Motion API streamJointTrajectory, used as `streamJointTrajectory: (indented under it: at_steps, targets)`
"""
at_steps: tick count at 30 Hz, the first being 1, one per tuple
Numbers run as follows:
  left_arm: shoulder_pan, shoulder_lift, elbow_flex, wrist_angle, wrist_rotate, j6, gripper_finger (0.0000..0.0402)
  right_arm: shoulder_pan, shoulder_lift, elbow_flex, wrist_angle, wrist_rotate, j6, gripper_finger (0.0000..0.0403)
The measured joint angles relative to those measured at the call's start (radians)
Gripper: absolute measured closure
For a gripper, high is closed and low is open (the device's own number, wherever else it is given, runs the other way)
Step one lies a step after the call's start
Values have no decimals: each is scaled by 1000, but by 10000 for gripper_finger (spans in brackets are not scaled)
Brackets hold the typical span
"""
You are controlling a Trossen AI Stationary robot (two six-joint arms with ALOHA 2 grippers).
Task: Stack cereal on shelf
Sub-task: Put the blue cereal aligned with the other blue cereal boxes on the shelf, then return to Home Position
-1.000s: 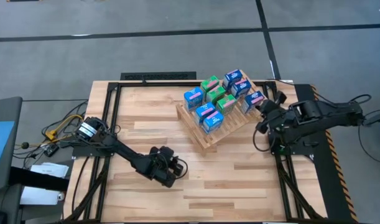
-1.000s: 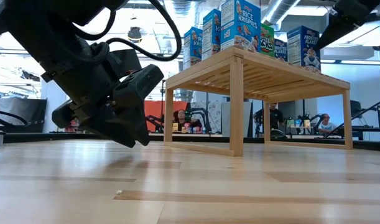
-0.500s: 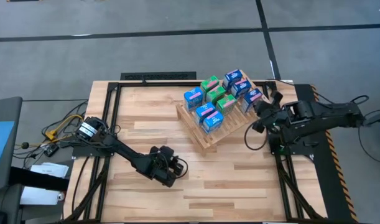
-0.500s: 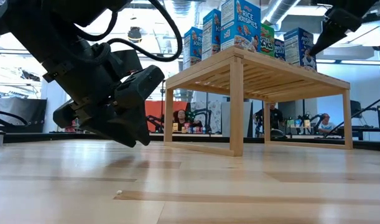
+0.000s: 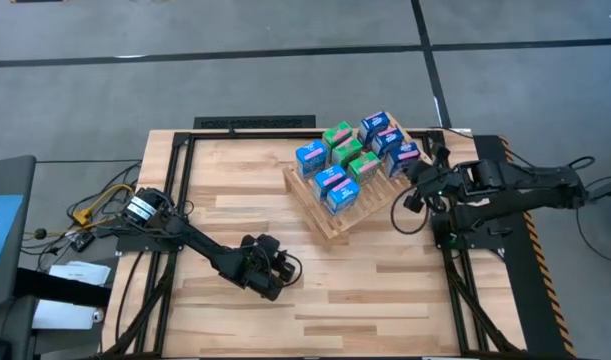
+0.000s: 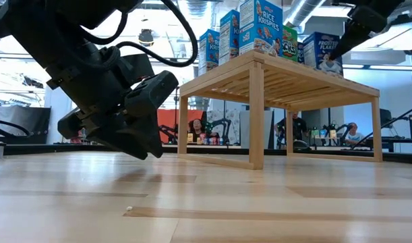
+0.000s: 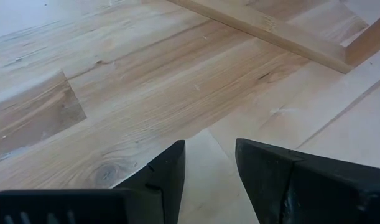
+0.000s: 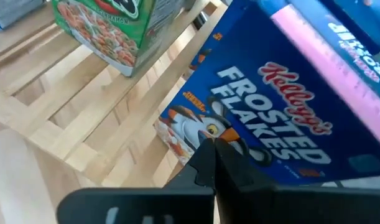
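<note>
The light-wood slatted rack point(image 5: 337, 218) point(image 6: 280, 74) stands on the table's right half and carries several small blue and green cereal boxes point(image 5: 337, 165). At its right end is a blue Frosted Flakes box point(image 5: 406, 158) point(image 6: 320, 52) point(image 8: 283, 124) with a pink top. My right gripper point(image 5: 417, 182) is at this box, shut and pressing against it. A green box point(image 8: 109, 25) stands on the slats beyond it. My left gripper point(image 5: 273, 272) point(image 7: 208, 168) is open, low over the bare tabletop near the front middle, and touches nothing. My right gripper presses against the Frosted Flakes box at its printed front face point(image 8: 239, 146), coming from the table's right side. Both dark fingers lie shut together against that face. The box stands upright, its bottom on the rack's slats point(image 6: 327, 71).
The other boxes stand close together on the rack's far half point(image 5: 350, 150); bare slats point(image 8: 71, 124) lie in front of them. Black frame rails point(image 5: 180, 200) run along the table's edges. People and equipment show in the room behind the table point(image 6: 297, 128).
My right gripper has moved toward the table's left, pushing the Frosted Flakes box along. The box has shifted along the rack top toward the other boxes and still stands upright.
</note>
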Motion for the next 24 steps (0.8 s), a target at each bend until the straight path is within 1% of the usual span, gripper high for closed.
streamJointTrajectory:
  at_steps: [3, 5, 9, 11, 14, 18, 21, 22, 24]
  targets:
    - [0, 0, 0, 0, 1, 0, 271, 5, -1, 8, 19, -5, -5, 390]
    - [0, 0, 0, 0, 8, -9, 271, 13, 0, 46, 16, -32, -4, 390]
    - [0, 0, 0, 2, 61, -27, 271, 41, 1, 165, 14, -102, -4, 390]
    - [0, 0, 0, 1, 87, -35, 271, 60, 1, 252, 18, -105, -15, 390]
    - [0, -2, 0, 1, 103, -56, 271, 87, 1, 397, 64, -106, -125, 390]
    - [2, -2, 0, 2, 93, -76, 271, 101, 0, 562, 229, -105, -311, 390]
    - [13, -11, 0, 6, 101, -93, 272, 92, -3, 622, 309, -102, -393, 390]
    - [18, -25, -1, 7, 113, -98, 273, 92, -2, 636, 319, -101, -425, 390]
    - [28, -71, -1, 8, 105, -72, 276, 94, -11, 661, 319, -102, -474, 390]
